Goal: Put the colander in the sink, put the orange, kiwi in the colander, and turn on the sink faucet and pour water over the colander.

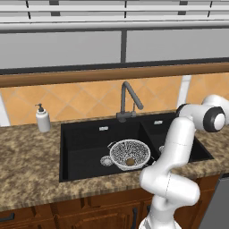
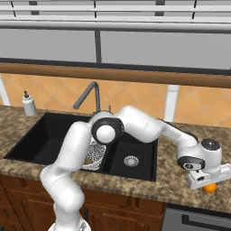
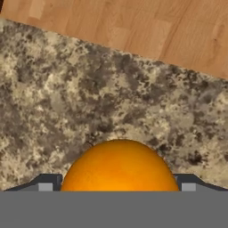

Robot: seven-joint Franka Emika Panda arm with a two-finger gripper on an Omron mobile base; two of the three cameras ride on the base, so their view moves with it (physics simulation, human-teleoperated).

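Orange (image 3: 119, 167) sat on counter (image 2: 180, 180) near its front edge, right of sink (image 2: 131, 149). Gripper (image 2: 208, 186) straddled it, jaws wide; contact couldn't be told. Kiwi (image 1: 130, 161) lay in colander (image 1: 130, 153).

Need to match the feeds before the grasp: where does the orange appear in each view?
Left base view: I can't find it here.
Right base view: orange at the lower right, on the counter right of the sink, under the gripper.
Hand view: orange at bottom centre, between the fingertips.
Shared landmark: the speckled counter.
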